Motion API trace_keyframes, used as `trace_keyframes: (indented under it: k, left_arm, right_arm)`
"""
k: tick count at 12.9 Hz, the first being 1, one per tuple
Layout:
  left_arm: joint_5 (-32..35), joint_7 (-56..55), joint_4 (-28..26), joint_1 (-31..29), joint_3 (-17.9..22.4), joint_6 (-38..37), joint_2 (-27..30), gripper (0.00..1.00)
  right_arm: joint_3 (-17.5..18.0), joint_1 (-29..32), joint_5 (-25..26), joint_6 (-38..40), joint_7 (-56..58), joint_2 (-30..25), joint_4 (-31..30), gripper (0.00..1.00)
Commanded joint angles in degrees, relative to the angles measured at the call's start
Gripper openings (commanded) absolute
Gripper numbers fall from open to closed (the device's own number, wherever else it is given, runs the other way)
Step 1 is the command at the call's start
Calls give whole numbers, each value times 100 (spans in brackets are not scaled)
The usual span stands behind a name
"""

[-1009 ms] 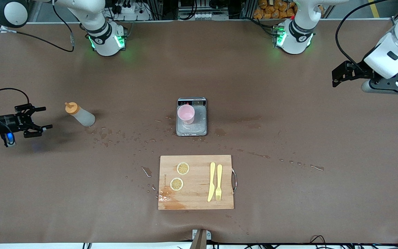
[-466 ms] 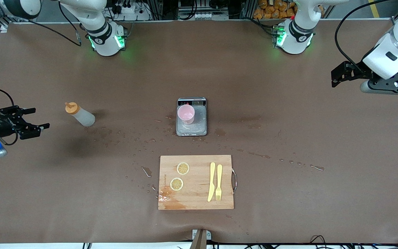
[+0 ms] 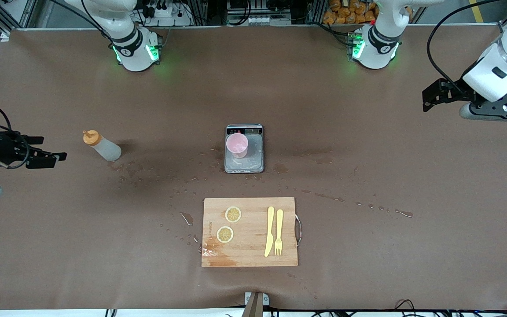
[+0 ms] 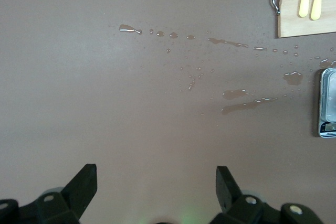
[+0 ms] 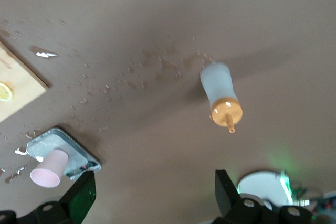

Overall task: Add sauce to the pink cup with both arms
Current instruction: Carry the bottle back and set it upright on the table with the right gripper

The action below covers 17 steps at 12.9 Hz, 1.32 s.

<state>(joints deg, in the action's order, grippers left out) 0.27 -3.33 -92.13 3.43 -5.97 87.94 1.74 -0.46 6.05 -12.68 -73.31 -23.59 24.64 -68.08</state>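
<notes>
The sauce bottle [image 3: 101,146], whitish with an orange nozzle cap, stands on the brown table toward the right arm's end; the right wrist view shows it too [image 5: 220,95]. The pink cup [image 3: 237,144] stands on a small scale [image 3: 253,164] at the table's middle, also seen in the right wrist view [image 5: 49,168]. My right gripper [image 3: 50,149] [image 5: 155,187] hangs open high above the table, nothing between its fingers. My left gripper [image 3: 429,94] [image 4: 156,182] is open and empty over the left arm's end of the table, well away from the cup.
A wooden cutting board [image 3: 250,255] with two lemon slices [image 3: 233,214], a yellow knife [image 3: 270,231] and a fork [image 3: 278,231] lies nearer the front camera than the scale. Water drops and wet streaks [image 3: 156,174] dot the table between bottle, scale and board.
The right hand has risen and turned, so its fingers now point steeply down. The left arm has barely moved. Bottle and cup stand as before.
</notes>
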Motion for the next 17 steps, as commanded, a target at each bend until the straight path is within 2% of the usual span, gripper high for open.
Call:
trace_keyframes:
  k: [1,3,6,7,10,12,17]
  left_arm:
    - [0,34,134,-27,-19,-76,-51,100]
    - [0,34,134,-10,-19,-76,-51,100]
    - [0,34,134,-10,-19,-76,-51,100]
    - [0,34,134,-9,-19,-76,-51,100]
    - [-9,43,134,-27,-19,-76,-51,100]
    - [-18,34,134,-27,-10,-76,-42,100]
    - [-27,43,134,-27,-10,-76,-51,100]
  right_arm:
    - [-42,-332,494,-472,878,-607,-345,100]
    - [-42,-350,503,-1033,1049,-1107,-966,100]
    - [-42,-412,723,-2534,1986,-2214,-2740,100]
    - [-51,-429,775,-2739,2164,-2348,-2972,100]
    - [-60,-403,995,-2942,2183,-2332,-2721,100]
    - [-42,-438,1494,-3057,2183,-2270,-2544,100]
    - [-60,-447,1496,-3119,2165,-2147,-2306,100]
